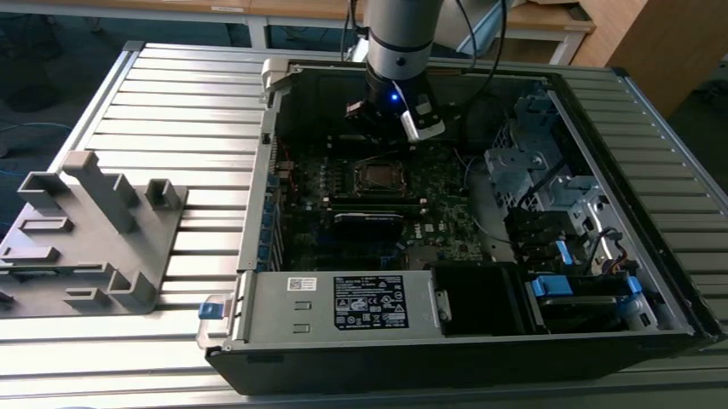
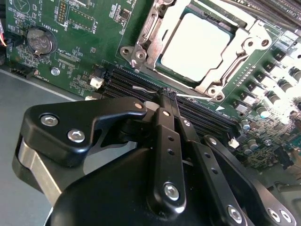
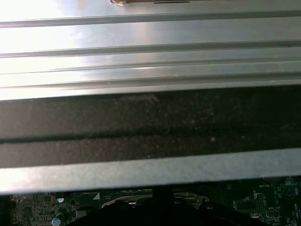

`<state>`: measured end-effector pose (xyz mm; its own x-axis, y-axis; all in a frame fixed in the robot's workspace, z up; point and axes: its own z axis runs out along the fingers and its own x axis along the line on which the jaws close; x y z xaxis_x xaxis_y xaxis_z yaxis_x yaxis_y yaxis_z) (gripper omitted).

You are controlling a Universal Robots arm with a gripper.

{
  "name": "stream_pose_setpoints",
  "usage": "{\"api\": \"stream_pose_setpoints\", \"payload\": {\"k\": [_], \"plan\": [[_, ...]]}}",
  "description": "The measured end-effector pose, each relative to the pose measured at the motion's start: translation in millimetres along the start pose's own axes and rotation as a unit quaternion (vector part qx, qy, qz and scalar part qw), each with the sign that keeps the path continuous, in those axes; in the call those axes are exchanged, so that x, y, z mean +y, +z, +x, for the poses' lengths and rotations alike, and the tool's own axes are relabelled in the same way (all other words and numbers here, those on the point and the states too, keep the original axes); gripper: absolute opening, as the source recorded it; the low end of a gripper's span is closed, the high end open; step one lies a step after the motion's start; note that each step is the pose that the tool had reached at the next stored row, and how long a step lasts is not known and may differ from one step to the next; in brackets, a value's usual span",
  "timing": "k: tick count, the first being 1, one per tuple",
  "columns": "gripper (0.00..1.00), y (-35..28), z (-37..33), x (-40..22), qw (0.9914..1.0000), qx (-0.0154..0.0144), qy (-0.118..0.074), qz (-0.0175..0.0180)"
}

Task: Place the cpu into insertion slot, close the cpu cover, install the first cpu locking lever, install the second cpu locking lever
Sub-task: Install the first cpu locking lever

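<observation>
Black gripper (image 2: pixel 165 95) is clenched; your cpu (image 2: pixel 195 47) (probably light, stiff, fragile underneath) sits beneath the cpu cover (image 2: pixel 249 44); handle by edges only.

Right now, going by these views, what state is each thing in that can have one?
cpu: seated flat in the insertion slot, metal top showing.
cpu cover: down, framing the cpu.
thin metal lever: lying over the memory slots at the fingertips; latched or not, cannot tell.
gripper: fingers together, just beside the socket.
computer case: lying flat, side open.
</observation>
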<state>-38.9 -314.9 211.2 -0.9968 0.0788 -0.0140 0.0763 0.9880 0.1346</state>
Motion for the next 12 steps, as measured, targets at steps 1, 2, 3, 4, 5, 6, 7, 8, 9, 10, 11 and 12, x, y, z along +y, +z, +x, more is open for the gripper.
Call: {"api": "stream_pose_setpoints", "payload": {"k": [1,2,3,4,5,6,7,8,9,10,11,12], "plan": [[0.11,0.1,0.0,0.0,1.0,-0.0002,0.001,0.0],[0.11,0.1,0.0,0.0,1.0,-0.0002,0.002,0.0],[0.11,0.1,0.0,0.0,1.0,-0.0003,0.002,0.0],[0.11,0.1,0.0,0.0,1.0,-0.0003,0.002,-0.0001],[0.11,0.1,0.0,0.0,1.0,-0.0003,0.002,-0.0001],[0.11,0.1,0.0,0.0,1.0,-0.0003,0.002,0.0],[0.11,0.1,0.0,0.0,1.0,-0.0003,0.002,-0.0001],[0.11,-0.1,0.0,0.1,1.0,-0.0003,0.002,-0.0001],[0.11,-0.3,0.0,0.1,1.0,-0.0003,0.002,-0.0001],[0.11,-0.4,0.0,0.1,1.0,-0.0003,0.002,-0.0001],[0.11,-0.7,0.0,0.1,1.0,-0.0003,0.002,0.0],[0.11,-1.0,0.0,0.2,1.0,-0.0003,0.002,0.0]]}}
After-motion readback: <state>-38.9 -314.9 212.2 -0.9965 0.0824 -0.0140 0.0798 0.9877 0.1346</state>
